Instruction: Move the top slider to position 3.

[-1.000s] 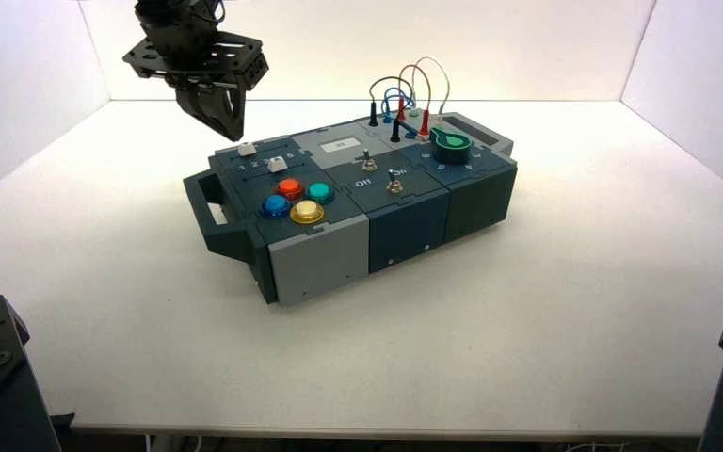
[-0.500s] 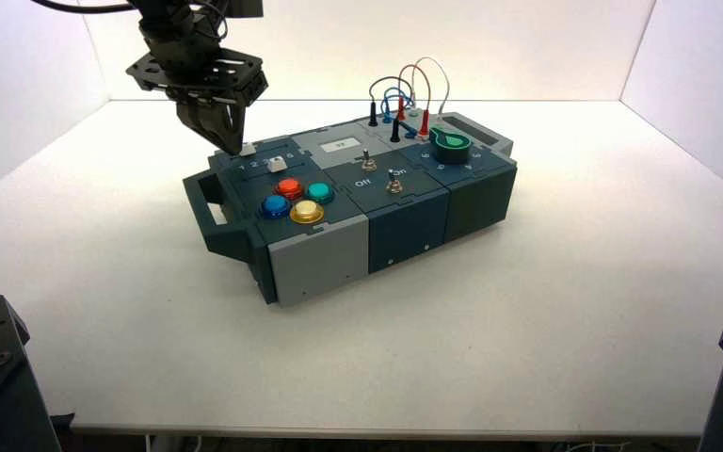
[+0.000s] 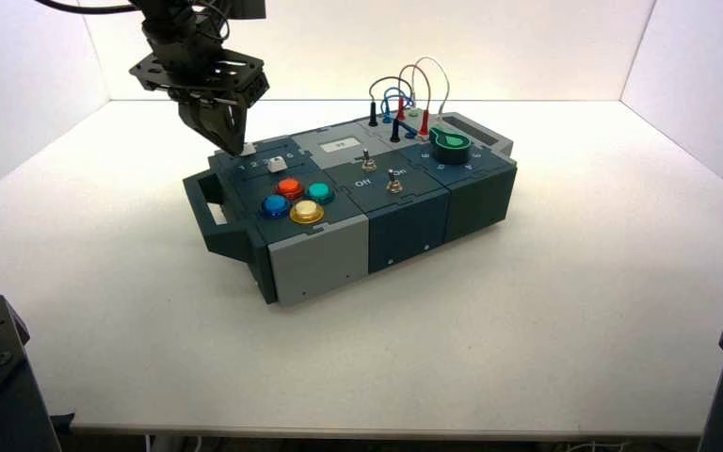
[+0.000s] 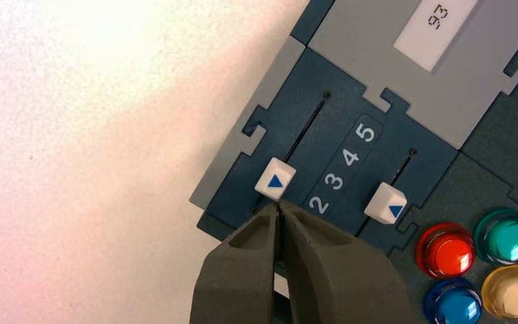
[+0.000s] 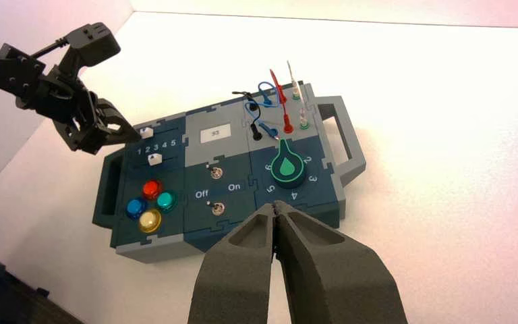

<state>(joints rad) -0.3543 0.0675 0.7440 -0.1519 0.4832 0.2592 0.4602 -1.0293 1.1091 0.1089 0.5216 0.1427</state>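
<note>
The top slider, a small white knob with a blue triangle, sits in its slot about level with the printed 2. Position 3 is the following numeral along the row. My left gripper is shut, and its tip touches the knob's near side. In the high view the left gripper stands over the box's back left corner and partly covers the top slider. My right gripper is shut and empty, held back from the box's front.
The second white slider sits in the parallel slot, beside red, teal, blue and yellow buttons. Two toggle switches, a green knob and plugged wires occupy the box's right part.
My left gripper came down onto the top slider's end of the box, then held almost still. The slider knob shows no clear shift.
</note>
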